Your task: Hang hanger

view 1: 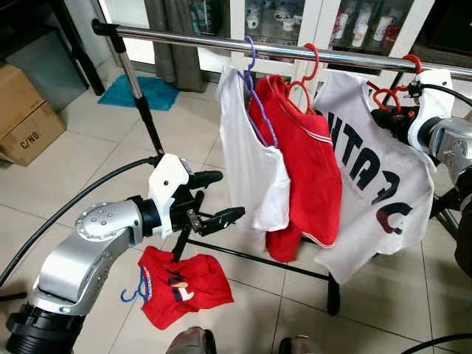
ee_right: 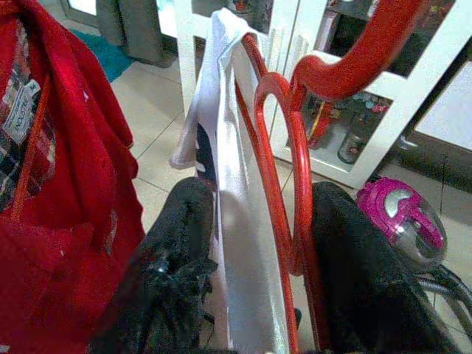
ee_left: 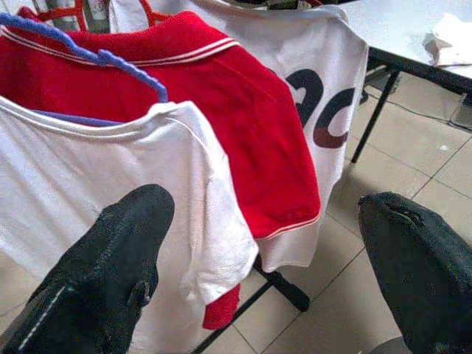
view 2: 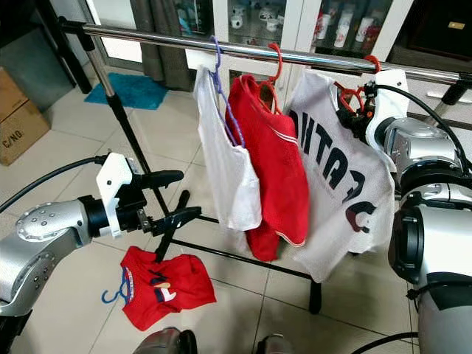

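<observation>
Tiled floor (view 1: 88,162) runs under a chrome rail (view 1: 221,43) in the head views, where three garments hang: a white shirt (view 1: 251,169) on a purple hanger, a red shirt (view 1: 295,162), and a printed white shirt (view 1: 369,184) whose red hanger (view 1: 383,96) hangs on the rail between the right end effector's open fingers. A fourth, small red shirt (view 1: 181,284) lies on the floor. From the left wrist, the left end effector (ee_left: 265,258) is spread and empty, near the white shirt's sleeve. From the right wrist, the fingers (ee_right: 177,243) stand apart around the red hanger. Hanging looks nearly done; backing away seems next.
</observation>
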